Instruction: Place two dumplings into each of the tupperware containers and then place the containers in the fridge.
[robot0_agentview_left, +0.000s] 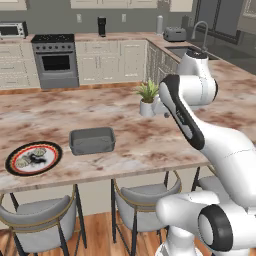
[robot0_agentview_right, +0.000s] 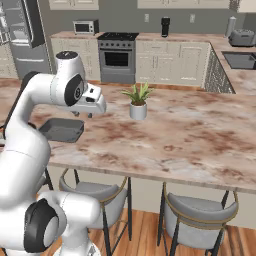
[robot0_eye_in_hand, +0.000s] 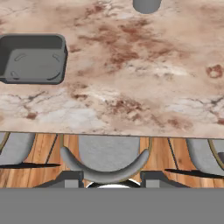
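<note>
Although nothing sits between my tips, I cannot tell from these pictures how wide my claw (robot0_eye_in_hand: 112, 178) stands; I see just the two dark tips low in my hand view, with no dumpling or tub between them.

Going left to right across the left base view, the plate with the black-and-red rim (robot0_agentview_left: 33, 158) lies at the desk's left end, carrying pale dumplings (robot0_agentview_left: 31, 158) whose number I cannot make out. To its right, near but apart, sits one tupperware container (robot0_agentview_left: 92, 140), which looks empty, its long axis running along the desk edge. Further right stands the potted plant (robot0_agentview_left: 148, 99), and my hand hangs just beside it, above the desk (robot0_agentview_left: 120, 125).

So everything I need lies to my left: in my hand view the tupperware container (robot0_eye_in_hand: 33, 59) sits in the upper left, well apart from my tips, and the plate is beyond it. I judge the next move a long leftward reach over the tub to the plate.
</note>
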